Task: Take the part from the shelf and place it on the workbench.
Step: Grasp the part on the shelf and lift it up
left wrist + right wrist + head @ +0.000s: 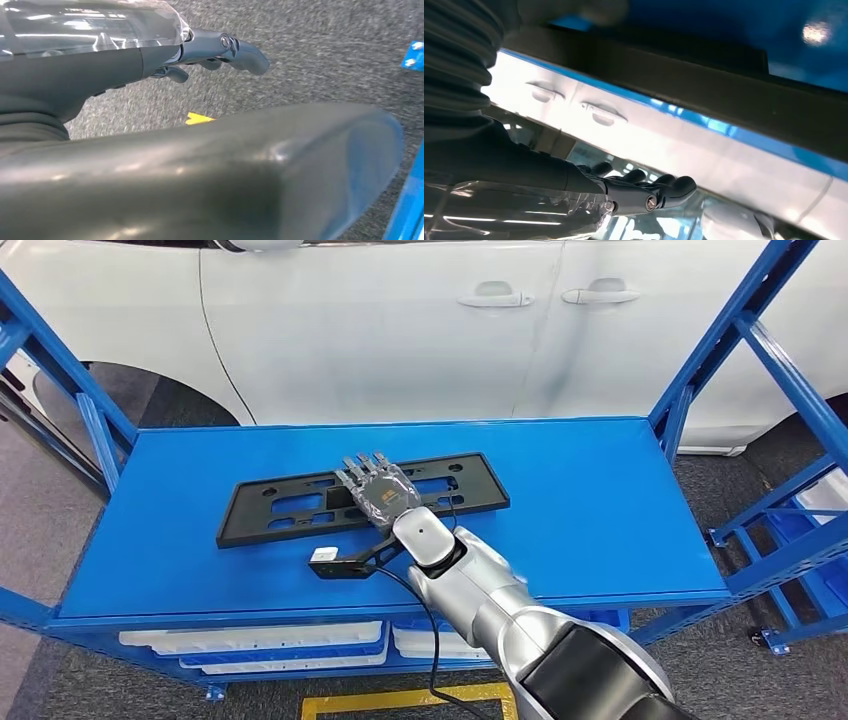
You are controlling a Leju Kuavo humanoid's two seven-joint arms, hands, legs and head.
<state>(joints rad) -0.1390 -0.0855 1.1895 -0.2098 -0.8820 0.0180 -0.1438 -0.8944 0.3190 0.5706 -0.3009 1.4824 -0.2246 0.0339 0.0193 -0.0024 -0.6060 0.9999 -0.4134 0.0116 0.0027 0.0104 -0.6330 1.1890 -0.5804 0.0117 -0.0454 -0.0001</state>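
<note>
Reaching stage: right hand, fingers extended and holding nothing, rests over the black part mid-shelf; left hand hangs empty. Next: closing a grip.

Straight out past the fingers stands a white car, its two door handles side by side, off toward the fingers' right. Well back behind them and lower down, white trays lie stacked. Further back still, a yellow floor marking runs across the grey carpet. Far off to the right sit blue bins.
</note>
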